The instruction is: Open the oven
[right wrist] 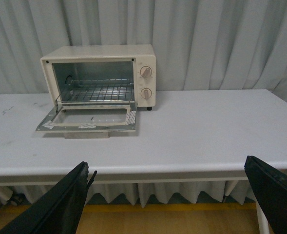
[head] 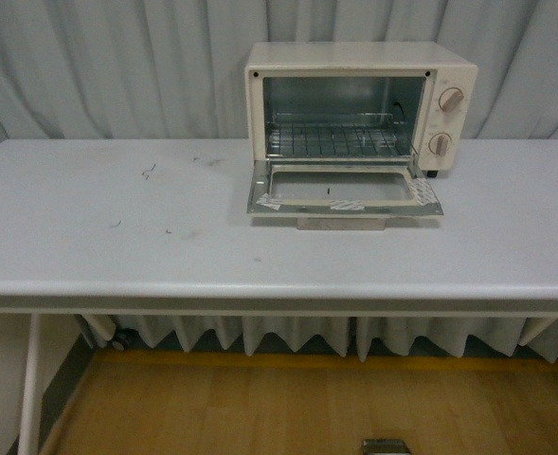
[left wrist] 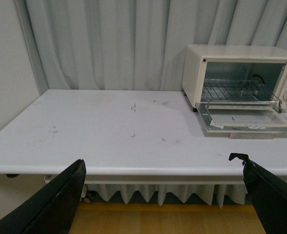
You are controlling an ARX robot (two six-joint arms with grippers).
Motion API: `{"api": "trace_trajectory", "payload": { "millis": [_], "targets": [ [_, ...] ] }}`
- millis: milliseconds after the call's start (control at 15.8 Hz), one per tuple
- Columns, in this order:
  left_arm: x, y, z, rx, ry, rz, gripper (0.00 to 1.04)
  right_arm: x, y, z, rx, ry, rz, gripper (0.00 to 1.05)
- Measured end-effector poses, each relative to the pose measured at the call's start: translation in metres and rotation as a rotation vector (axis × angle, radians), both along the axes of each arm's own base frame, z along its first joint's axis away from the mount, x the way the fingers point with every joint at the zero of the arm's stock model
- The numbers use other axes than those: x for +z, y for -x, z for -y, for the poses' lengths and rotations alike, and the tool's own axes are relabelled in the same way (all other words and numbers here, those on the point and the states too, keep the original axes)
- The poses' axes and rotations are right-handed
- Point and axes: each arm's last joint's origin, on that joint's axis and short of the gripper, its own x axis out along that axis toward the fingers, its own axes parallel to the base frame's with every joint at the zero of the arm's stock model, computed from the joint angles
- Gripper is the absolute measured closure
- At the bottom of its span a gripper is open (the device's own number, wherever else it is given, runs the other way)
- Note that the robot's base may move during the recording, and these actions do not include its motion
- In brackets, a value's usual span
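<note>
Oven [head: 354,104] at desk [head: 117,237] back edge, against curtain [head: 117,66]; long axis across desk, mouth facing robot. Cream-white box, door [head: 343,194] dropped flat, wire rack [head: 340,137] exposed, two knobs [head: 446,121] right. Left tool [left wrist: 158,195] and right tool [right wrist: 172,197] spread wide, empty, short of desk.

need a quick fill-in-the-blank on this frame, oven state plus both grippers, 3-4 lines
1. The oven door is ____, lying flat on the table.
2. Inside the oven sits a wire ____.
3. The two round knobs are on the oven's ____ side in the front view.
4. The left gripper and right gripper both have their jaws ____, holding nothing.

Missing words: open; rack; right; open
</note>
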Motion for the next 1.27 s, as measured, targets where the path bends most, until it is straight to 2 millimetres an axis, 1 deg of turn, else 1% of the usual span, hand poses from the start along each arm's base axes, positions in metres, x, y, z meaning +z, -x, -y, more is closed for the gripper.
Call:
{"api": "trace_trajectory", "payload": {
  "millis": [1269],
  "targets": [
    [0.0, 0.0, 0.0, -0.001, -0.003, 0.0, 0.07, 0.0, 0.0, 0.0, 0.0, 0.0, 0.0, 0.06]
  ]
}}
